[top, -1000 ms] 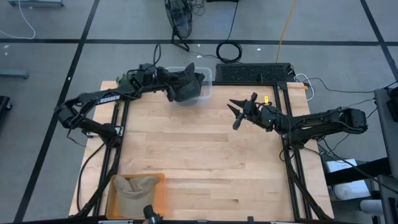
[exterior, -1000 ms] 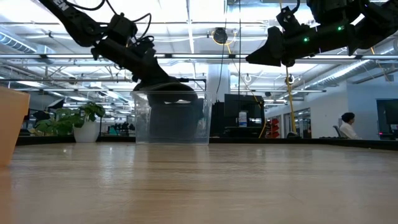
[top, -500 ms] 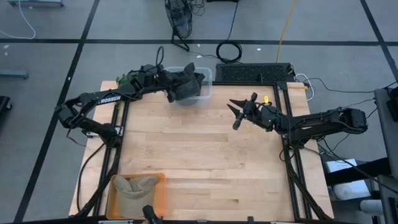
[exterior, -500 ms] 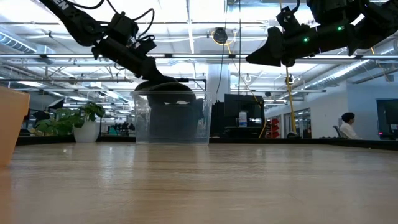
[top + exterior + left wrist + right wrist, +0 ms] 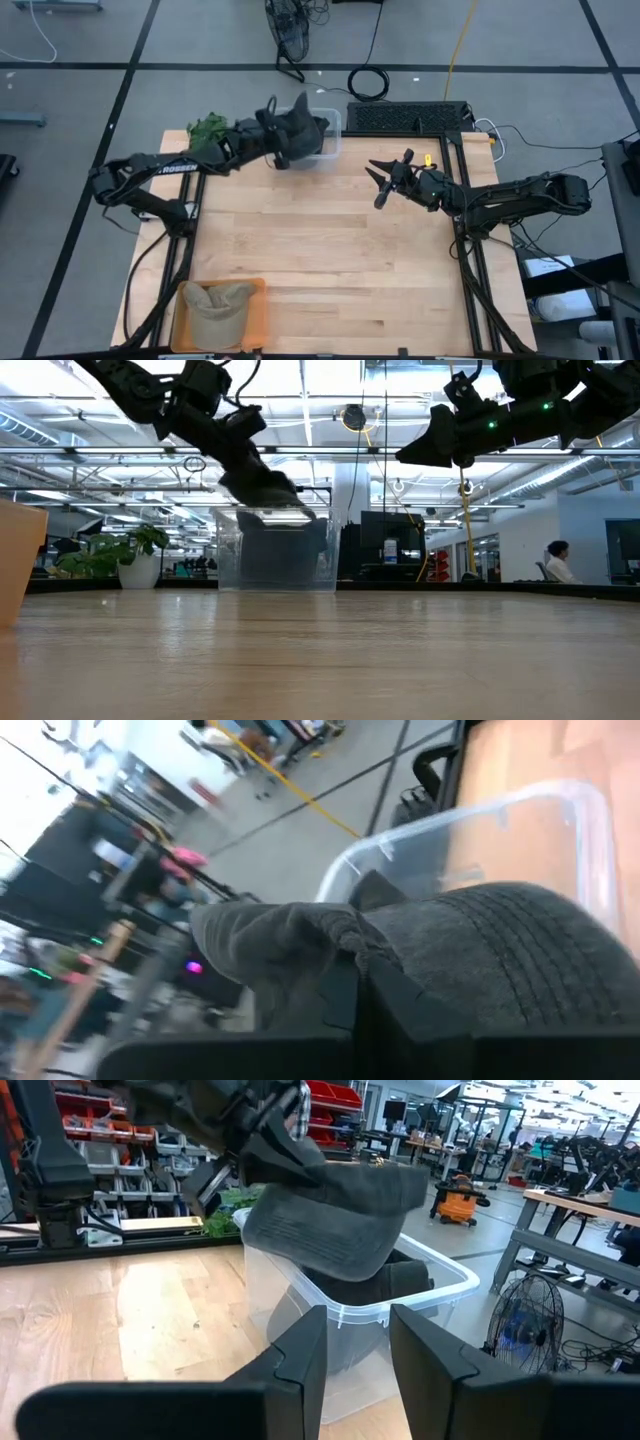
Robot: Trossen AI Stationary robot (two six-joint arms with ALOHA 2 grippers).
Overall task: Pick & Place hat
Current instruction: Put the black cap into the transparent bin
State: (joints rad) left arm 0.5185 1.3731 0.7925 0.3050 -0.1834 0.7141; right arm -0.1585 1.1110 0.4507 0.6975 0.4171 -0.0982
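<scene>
Hat [image 5: 297,137], dark grey, is clamped in the left gripper [image 5: 272,140] over the clear bin [image 5: 330,150] at the table's far edge; bare wooden table [image 5: 330,250] spreads out nearer than that gripper. The right gripper [image 5: 381,182] hangs well apart to its right, fingers parted and empty.

Low view: the left gripper [image 5: 262,488] holds the hat [image 5: 272,492] just above the bin's [image 5: 277,555] rim, an open hall behind.

Right wrist view: the hat [image 5: 330,1215] hangs over the bin [image 5: 345,1335].

Left gripper [image 5: 283,145] clamped on hat [image 5: 300,135], arm stretched toward table's far edge, raised off surface. Right gripper [image 5: 380,180] idle, fingers apart, hovering mid-air at right side.
</scene>
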